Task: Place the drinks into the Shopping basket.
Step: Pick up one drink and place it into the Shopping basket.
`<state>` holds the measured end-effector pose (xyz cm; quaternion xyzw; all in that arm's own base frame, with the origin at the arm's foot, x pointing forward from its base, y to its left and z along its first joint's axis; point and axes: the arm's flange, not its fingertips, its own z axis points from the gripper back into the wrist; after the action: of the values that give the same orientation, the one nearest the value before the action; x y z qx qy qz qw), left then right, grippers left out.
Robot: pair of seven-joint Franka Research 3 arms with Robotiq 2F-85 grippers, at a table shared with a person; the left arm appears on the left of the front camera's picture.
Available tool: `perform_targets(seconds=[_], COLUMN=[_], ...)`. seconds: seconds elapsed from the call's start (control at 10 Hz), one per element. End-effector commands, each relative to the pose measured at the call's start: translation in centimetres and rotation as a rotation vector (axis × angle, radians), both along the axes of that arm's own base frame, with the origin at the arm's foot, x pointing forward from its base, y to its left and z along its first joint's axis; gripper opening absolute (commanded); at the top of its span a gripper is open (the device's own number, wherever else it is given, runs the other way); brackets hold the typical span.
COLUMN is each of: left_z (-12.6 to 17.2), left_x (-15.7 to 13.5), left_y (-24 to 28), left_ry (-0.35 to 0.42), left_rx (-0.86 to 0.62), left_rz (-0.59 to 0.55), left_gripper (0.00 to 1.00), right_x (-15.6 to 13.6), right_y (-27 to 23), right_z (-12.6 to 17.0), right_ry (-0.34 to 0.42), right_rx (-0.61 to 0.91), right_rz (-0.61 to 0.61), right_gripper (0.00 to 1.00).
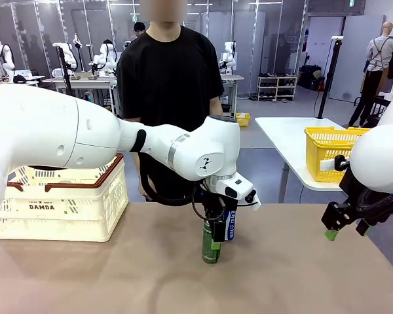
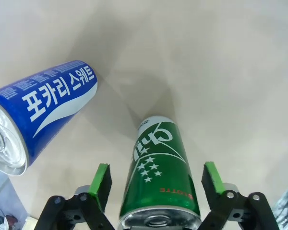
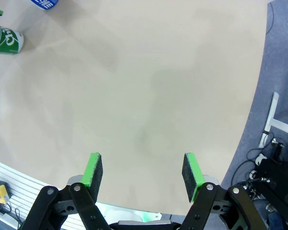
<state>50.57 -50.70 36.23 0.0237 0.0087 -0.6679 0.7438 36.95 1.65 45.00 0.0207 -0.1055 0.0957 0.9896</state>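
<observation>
On table (image 1: 85, 278), green can (image 1: 211, 247) (outside basket (image 1: 65, 209))

Blue can (image 2: 48, 108) close beside green can (image 2: 161, 177), not touching; bare table (image 1: 301, 275) to their right.

Shopping basket (image 1: 65, 203): on table (image 1: 85, 281), far left | near can (image 1: 211, 248): centre | far can (image 1: 230, 226): seemingly just behind-right

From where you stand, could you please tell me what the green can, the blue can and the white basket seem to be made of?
The green can: likely thin metal, glossy printed coat; bare silver rim at its top.
The blue can: the same, with a shiny silver lid and white lettering.
The basket: apparently moulded plastic, cream, fairly matte; slotted walls and a brown rim.
</observation>
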Motion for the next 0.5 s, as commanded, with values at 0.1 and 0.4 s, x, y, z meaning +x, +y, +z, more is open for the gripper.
perform_targets(seconds=[0.1, 0.4], left_z=[-0.48, -0.61], left_x=[-0.51, -1.21], left_y=[0.14, 0.31], left_ry=[-0.024, -0.031], left_rx=[0.033, 0.041], left_rz=[0.010, 0.006], left_gripper=[0.66, 0.42], right_x=[-0.07, -0.07], right_y=[-0.11, -0.11], right_z=[0.04, 0.04], right_ry=[-0.001, -0.001], right_rx=[0.000, 0.000], right_rz=[0.000, 0.000], right_gripper=[0.84, 0.84])
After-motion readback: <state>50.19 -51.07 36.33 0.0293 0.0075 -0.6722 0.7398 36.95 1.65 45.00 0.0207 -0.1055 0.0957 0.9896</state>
